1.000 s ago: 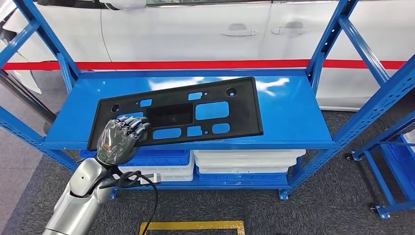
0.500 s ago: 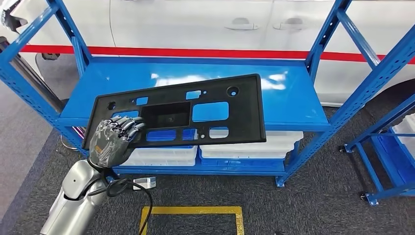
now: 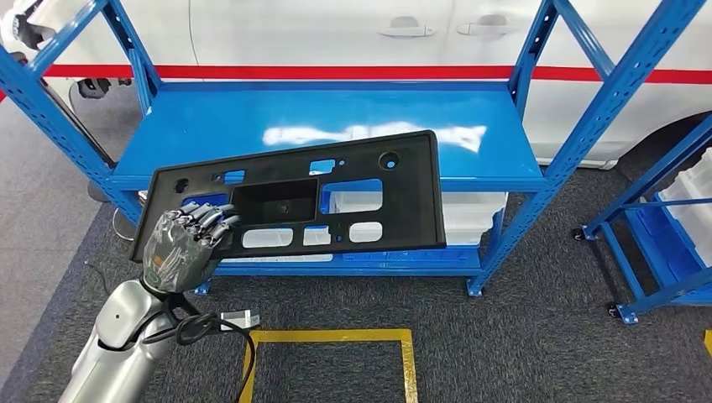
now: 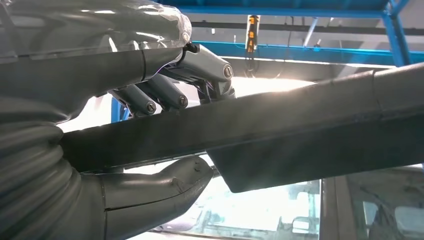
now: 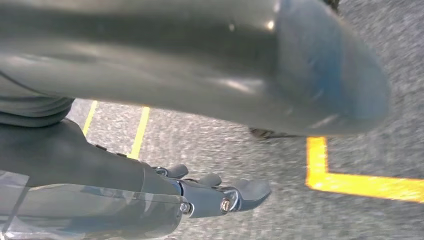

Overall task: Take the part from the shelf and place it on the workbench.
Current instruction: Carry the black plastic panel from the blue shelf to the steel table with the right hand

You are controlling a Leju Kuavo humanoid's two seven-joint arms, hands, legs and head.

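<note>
One left robot hand [image 3: 180, 248] grips the black part [image 3: 294, 206] by its near corner, thumb beneath, fingers on top; the panel hangs above the shelf [image 3: 504, 159] front. Right robot hand [image 5: 220, 197] dangles loosely curled, empty. Next, I judge: carry it away from the shelf.

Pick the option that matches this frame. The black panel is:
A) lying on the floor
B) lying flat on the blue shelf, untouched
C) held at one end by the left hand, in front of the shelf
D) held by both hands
C: the left hand grips the black panel at one end, fingers above and thumb beneath, in front of the blue shelf.
</note>
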